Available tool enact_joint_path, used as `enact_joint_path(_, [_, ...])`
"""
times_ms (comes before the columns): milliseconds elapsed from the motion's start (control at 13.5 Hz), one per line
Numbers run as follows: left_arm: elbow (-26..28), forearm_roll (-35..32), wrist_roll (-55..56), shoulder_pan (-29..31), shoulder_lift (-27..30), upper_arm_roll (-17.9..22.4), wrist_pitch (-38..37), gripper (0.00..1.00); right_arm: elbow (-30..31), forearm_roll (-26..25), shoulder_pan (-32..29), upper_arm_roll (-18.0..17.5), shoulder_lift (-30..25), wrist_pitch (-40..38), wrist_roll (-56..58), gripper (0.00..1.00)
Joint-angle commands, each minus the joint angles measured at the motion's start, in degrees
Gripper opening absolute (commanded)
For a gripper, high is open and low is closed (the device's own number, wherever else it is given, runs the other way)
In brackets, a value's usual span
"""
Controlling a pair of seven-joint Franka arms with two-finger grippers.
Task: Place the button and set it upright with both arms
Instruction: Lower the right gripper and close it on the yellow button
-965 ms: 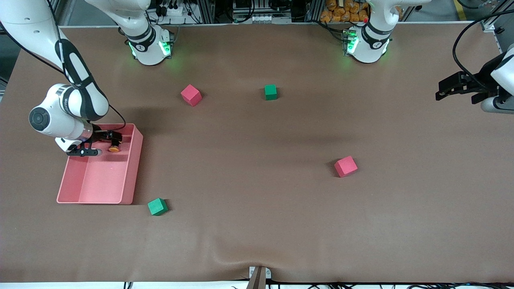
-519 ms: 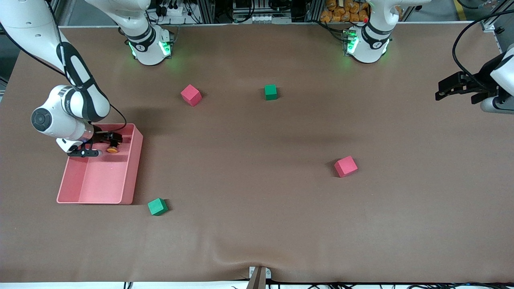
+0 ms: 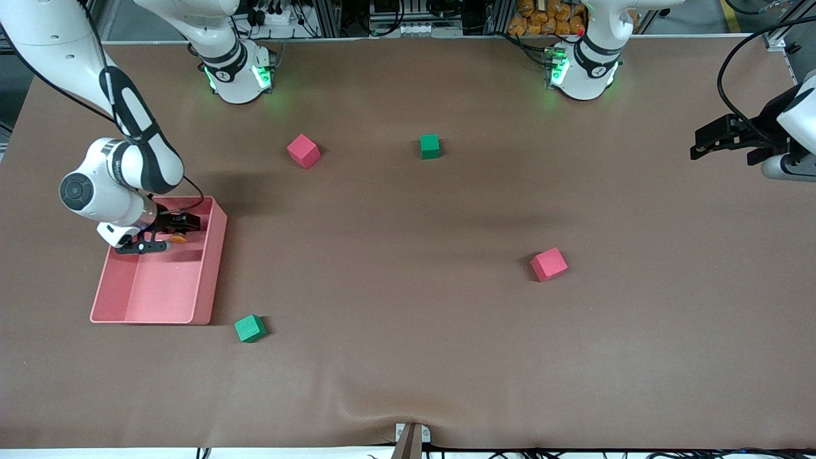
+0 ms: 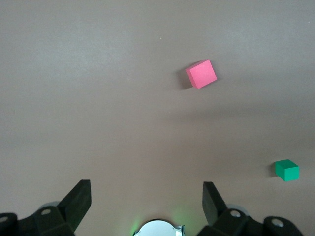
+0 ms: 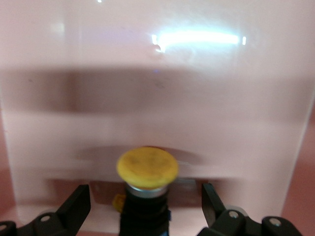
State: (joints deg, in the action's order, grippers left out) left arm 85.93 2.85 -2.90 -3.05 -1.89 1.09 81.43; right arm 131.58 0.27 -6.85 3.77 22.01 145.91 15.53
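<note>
The button, orange cap on a black body, lies in the pink tray at the right arm's end of the table. My right gripper is down inside the tray and open. In the right wrist view the button sits between the two fingers with a gap on each side, on the tray floor. My left gripper is open and empty, held in the air over the left arm's end of the table, and the left arm waits there. It shows in the left wrist view over bare table.
A red cube and a green cube lie toward the robots' bases. Another red cube lies mid-table toward the left arm's end. A green cube lies next to the tray's corner nearest the front camera.
The right arm's wrist has shifted a little toward the middle of the table, with the open gripper staying around the button in the tray. The left arm has not moved.
</note>
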Motion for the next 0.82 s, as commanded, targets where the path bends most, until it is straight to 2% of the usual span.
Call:
enact_joint_path(0, [-0.1,0.1,0.2,0.0,0.1,-0.1,0.0,1.0,-1.1,-3.1,0.4,0.1,0.3,0.8,0.4,1.0])
enact_joint_path(223, [0.0,0.1,0.2,0.0,0.1,-0.1,0.0,1.0,-1.3,-5.2,-0.4,0.2,0.6,1.2,0.4,1.0])
enact_joint_path(742, [0.1,0.1,0.2,-0.1,0.0,-0.2,0.0,1.0,-1.1,-5.2,-0.4,0.2,3.0,-0.4,0.4,1.0])
